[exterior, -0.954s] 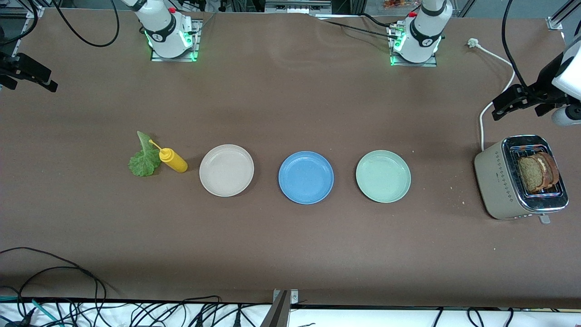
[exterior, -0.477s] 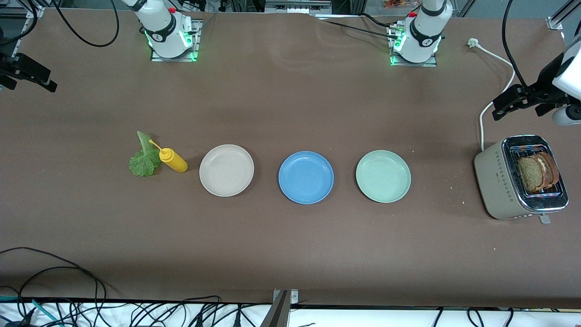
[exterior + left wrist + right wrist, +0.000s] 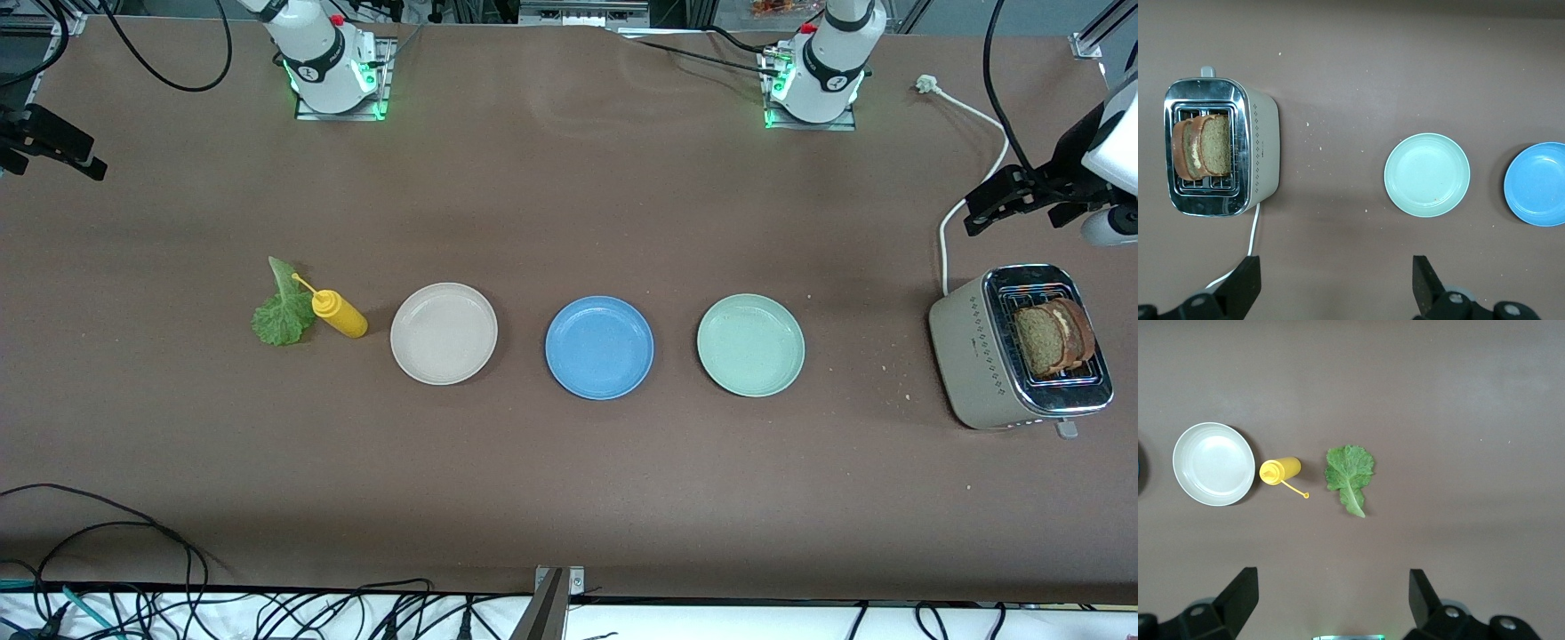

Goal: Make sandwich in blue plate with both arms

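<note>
Green and ruffled, the lettuce leaf (image 3: pixel 283 316) lies at nine o'clock from the round blue plastic plate (image 3: pixel 599 348), which sits bare mid-desk (image 3: pixel 569 498). At three o'clock, two brown bread slices (image 3: pixel 1053 338) stand in the beige toaster (image 3: pixel 978 356). The right claw (image 3: pixel 1331 580) and left claw (image 3: pixel 1335 267) hang wide open and empty over their desk ends. We judge assembly unstarted; next the left claw must pinch a slice and lift it straight up.

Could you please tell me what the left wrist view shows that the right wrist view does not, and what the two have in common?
Only the left wrist view shows the toaster with two bread slices standing in its slots, the mint-green plate, the blue plate and the open left pincer. Only the right wrist view shows the cream-white plate, the yellow squeeze bottle lying beside it, the lettuce leaf and the open right pincer. Both share the brown table; no object appears clearly in both.
</note>
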Tool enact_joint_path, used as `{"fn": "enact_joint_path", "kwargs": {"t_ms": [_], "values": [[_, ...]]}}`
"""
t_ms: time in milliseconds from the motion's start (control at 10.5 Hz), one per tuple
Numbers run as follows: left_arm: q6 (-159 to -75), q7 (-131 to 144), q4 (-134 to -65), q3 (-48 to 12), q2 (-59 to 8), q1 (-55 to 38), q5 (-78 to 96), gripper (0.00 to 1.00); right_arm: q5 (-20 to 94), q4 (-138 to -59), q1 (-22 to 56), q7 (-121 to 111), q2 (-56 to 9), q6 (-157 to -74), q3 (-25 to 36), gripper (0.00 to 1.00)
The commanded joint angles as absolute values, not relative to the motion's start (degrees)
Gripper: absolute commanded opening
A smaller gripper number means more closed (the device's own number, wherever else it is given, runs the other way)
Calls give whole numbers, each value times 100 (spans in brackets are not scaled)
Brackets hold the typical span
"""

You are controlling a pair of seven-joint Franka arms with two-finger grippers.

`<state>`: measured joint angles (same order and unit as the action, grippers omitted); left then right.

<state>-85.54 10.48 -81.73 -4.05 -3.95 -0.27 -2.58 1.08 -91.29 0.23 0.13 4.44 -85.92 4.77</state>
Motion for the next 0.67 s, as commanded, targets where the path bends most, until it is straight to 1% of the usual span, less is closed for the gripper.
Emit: {"fn": "enact_joint_path", "kwargs": {"t_ms": [0, 573], "values": [[-8446, 905, -8086, -396, -360, -35, -369, 100, 185, -8982, -9, -9, 413, -8543, 483, 100], [-8455, 923, -8086, -396, -378, -35, -518, 100, 193, -8982, -9, -18, 413, -8508, 554, 100]]}}
